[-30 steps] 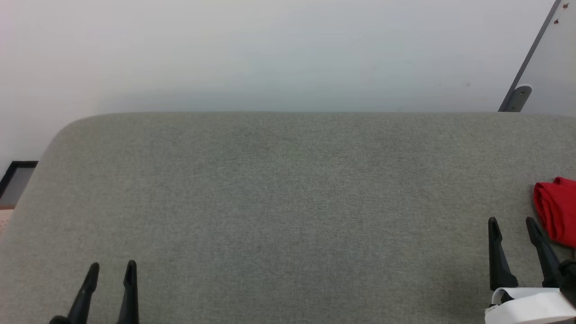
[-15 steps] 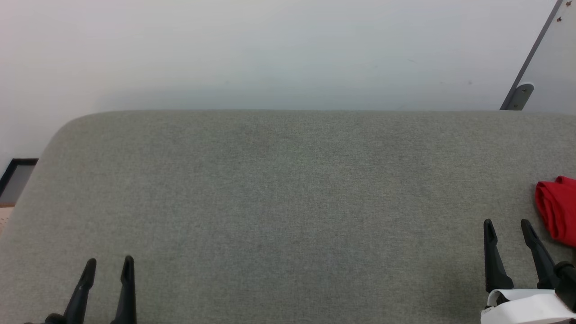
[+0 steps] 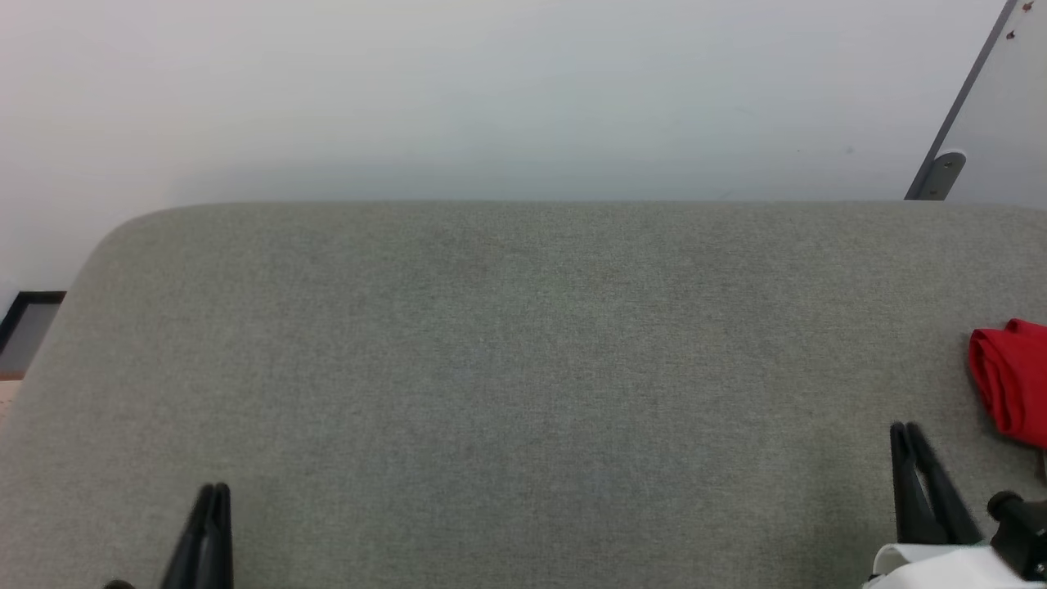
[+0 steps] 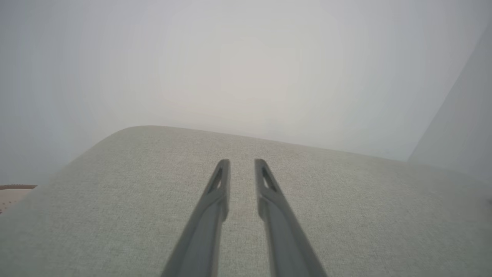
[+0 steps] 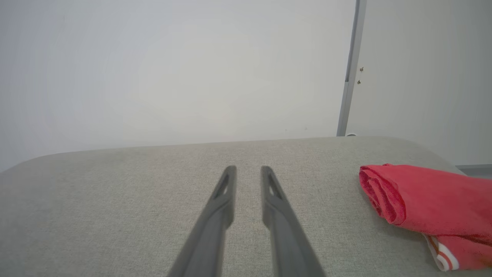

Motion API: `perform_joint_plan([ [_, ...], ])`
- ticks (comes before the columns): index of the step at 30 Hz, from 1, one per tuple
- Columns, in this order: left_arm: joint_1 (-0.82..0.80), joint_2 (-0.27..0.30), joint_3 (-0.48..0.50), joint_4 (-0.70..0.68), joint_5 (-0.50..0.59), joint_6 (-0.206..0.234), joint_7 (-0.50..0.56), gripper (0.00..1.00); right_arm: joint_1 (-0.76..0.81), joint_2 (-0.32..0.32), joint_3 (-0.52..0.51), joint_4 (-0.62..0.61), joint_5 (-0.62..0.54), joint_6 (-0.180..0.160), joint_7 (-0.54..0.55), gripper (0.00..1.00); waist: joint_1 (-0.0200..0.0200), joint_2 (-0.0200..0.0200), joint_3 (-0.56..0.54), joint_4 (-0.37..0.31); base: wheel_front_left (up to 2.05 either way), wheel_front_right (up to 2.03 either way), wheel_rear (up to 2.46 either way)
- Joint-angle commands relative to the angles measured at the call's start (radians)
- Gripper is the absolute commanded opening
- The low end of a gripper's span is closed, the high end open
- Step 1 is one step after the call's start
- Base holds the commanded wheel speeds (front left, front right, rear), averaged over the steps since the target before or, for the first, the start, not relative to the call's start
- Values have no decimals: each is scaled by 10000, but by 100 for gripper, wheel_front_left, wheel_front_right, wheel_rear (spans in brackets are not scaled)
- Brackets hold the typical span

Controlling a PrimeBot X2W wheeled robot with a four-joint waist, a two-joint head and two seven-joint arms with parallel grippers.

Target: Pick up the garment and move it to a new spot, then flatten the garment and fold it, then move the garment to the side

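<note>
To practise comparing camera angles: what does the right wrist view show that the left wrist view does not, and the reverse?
Right wrist view, not the left: the red garment bundled at the right, striped trim at its lower edge, a grey upright strip behind. Left wrist view, not the right: a tan patch at the far left. Both: own gripper (right gripper, left gripper), fingers slightly apart and empty, over the grey fabric surface.
</note>
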Motion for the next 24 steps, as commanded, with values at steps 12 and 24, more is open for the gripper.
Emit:
perform_joint_plan([
  [12,-444,-211,-75,457,-1790,9,470,0,-216,33,-55,328,2030,-1,440,0,0,0,-5,-21,0,0,0],
  [24,-925,-380,-110,894,-3586,5,962,0,-436,44,-85,552,4084,-3,857,0,0,0,-12,-45,0,0,0],
])
